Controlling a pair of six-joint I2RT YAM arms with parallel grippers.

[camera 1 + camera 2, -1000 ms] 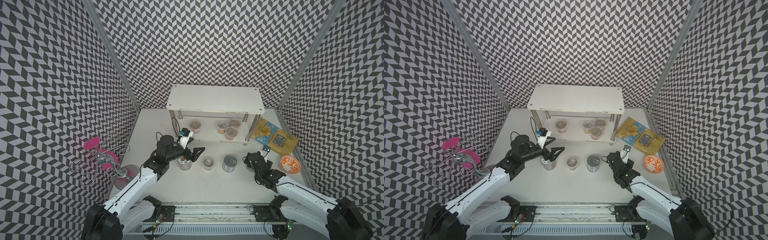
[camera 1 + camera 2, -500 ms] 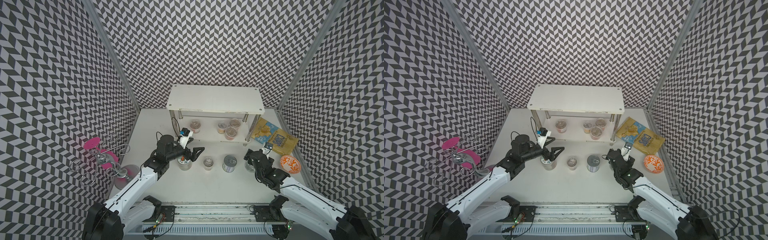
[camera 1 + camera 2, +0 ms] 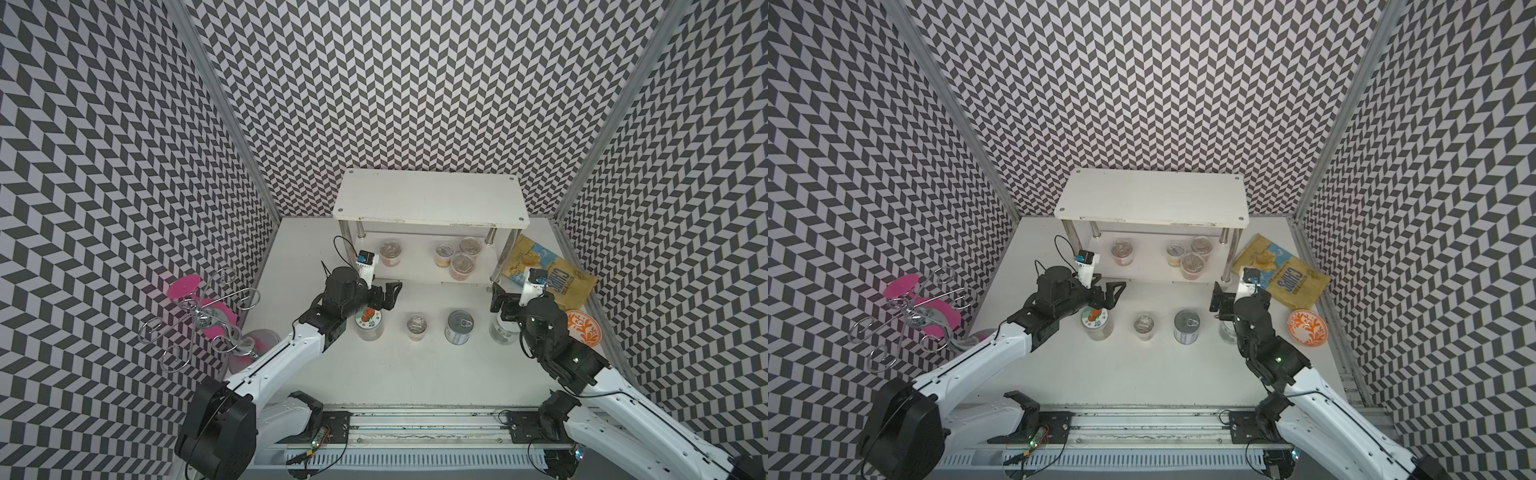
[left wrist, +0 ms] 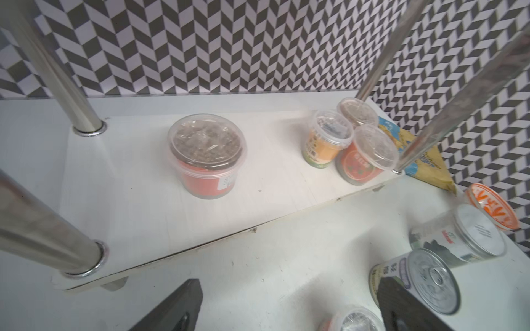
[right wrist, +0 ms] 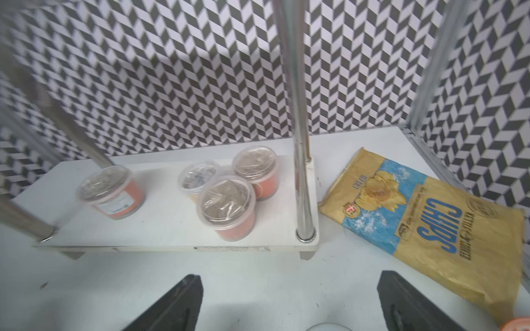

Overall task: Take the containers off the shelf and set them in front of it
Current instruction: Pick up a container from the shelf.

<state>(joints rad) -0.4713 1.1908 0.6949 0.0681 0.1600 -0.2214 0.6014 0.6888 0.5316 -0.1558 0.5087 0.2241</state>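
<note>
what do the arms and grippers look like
The left arm and right arm have white links with black joints. Each wrist carries a white camera mount with a small blue-marked module. A thin black cable loops by the left one. The left gripper and right gripper have black, tapering fingers.

Four clear film-topped cups [image 3: 461, 266] stand on the lower board of the white two-tier chrome-legged shelf [image 3: 432, 199]: one cup [image 3: 390, 251] toward its left end, three clustered at its right. Before the shelf, left to right: clear lidded jar [image 3: 369, 324], fifth film-topped cup [image 3: 417, 326], pull-tab tin can [image 3: 459, 326], second clear jar [image 3: 502, 334]. Right of the shelf lies a yellow-blue chips bag [image 3: 548, 278], an orange-patterned bowl [image 3: 584, 328] before it.
</note>
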